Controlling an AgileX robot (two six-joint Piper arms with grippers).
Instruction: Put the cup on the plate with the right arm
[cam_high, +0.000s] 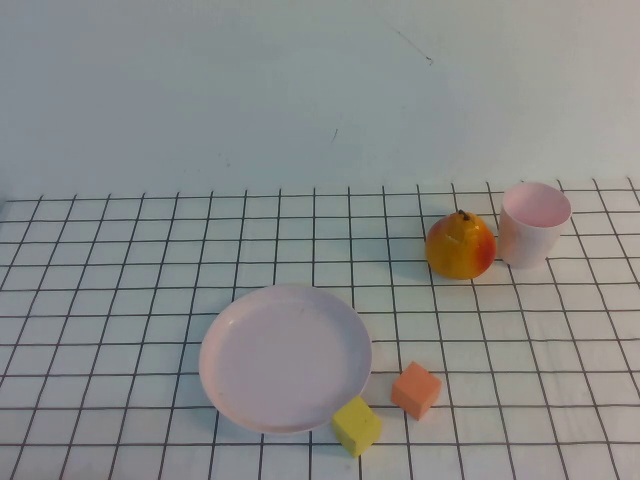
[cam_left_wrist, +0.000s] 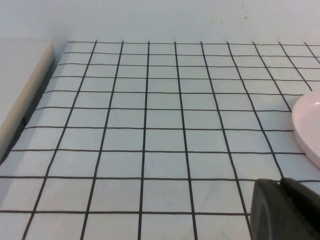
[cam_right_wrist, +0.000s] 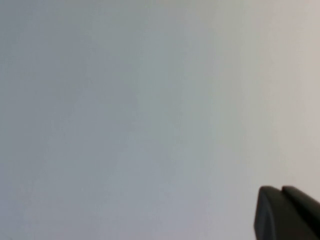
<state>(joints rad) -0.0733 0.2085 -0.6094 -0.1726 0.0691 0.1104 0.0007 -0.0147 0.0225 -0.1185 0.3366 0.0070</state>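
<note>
The pale pink cup (cam_high: 533, 223) stands upright at the far right of the checked cloth, next to a pear. The round pale pink plate (cam_high: 285, 357) lies near the front middle; its rim also shows in the left wrist view (cam_left_wrist: 309, 127). Neither arm shows in the high view. My left gripper (cam_left_wrist: 281, 184) shows as a black tip with its fingers pressed together, holding nothing, well above the table, short of the plate. My right gripper (cam_right_wrist: 281, 190) shows the same shut black tip against a blank pale surface, holding nothing.
A yellow-red pear (cam_high: 460, 246) stands just left of the cup. A yellow cube (cam_high: 356, 425) touches the plate's front right rim, an orange cube (cam_high: 416, 389) lies right of it. The cloth's left edge (cam_left_wrist: 30, 102) meets a raised pale panel.
</note>
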